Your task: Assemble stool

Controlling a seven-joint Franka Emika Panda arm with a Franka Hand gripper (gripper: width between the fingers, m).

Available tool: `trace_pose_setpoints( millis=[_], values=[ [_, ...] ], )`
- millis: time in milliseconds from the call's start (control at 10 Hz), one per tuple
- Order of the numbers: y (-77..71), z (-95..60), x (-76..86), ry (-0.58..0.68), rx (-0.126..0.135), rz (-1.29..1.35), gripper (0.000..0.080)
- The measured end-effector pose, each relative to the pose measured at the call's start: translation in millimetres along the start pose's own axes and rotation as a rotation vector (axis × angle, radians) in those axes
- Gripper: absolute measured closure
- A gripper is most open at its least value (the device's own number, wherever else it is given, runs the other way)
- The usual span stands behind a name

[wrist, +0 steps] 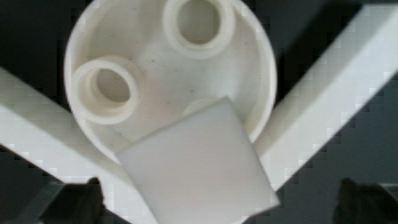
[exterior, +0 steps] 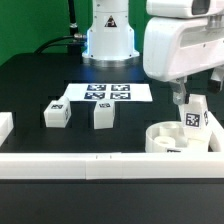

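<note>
The stool's round white seat (exterior: 163, 139) lies at the exterior view's right, near the front rail. One tagged leg (exterior: 194, 118) stands upright in it. My gripper (exterior: 189, 103) hangs just over that leg, open. In the wrist view the seat (wrist: 160, 85) shows two empty sockets, and the leg (wrist: 192, 160) sits between my dark fingertips (wrist: 68, 198) with a gap on each side. My gripper (wrist: 214, 205) is open around it without touching. Two more legs (exterior: 57, 114) (exterior: 102, 116) lie loose on the black table at the exterior view's left.
The marker board (exterior: 107, 92) lies flat behind the loose legs, in front of the arm's base (exterior: 108, 40). A long white rail (exterior: 90, 166) runs along the front, and another piece (exterior: 5, 126) stands at the left edge. Rails (wrist: 338, 90) also flank the seat in the wrist view.
</note>
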State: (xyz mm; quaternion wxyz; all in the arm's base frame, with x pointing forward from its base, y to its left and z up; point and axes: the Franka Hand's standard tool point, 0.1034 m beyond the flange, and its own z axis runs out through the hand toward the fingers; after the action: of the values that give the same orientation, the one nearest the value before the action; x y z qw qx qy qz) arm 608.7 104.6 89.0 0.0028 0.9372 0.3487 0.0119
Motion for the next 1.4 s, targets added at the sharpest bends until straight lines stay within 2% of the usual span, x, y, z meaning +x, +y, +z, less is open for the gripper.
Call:
trace_pose_setpoints(
  millis=[300, 600, 700, 800, 1100, 1400],
  values=[
    [2.6, 6.7, -5.3, -0.02, -0.005, -0.208, 0.0151],
    [3.0, 6.9, -5.8, -0.022, -0.006, -0.205, 0.0162],
    [3.1, 7.0, -5.9, -0.022, -0.007, -0.188, 0.0335],
    [3.1, 7.0, -5.9, -0.022, -0.007, -0.159, 0.0466],
    [3.1, 7.0, -6.0, -0.021, -0.008, -0.056, 0.0466],
    [-7.5, 8.2, -0.7, -0.013, 0.011, 0.375, 0.0466]
  ],
)
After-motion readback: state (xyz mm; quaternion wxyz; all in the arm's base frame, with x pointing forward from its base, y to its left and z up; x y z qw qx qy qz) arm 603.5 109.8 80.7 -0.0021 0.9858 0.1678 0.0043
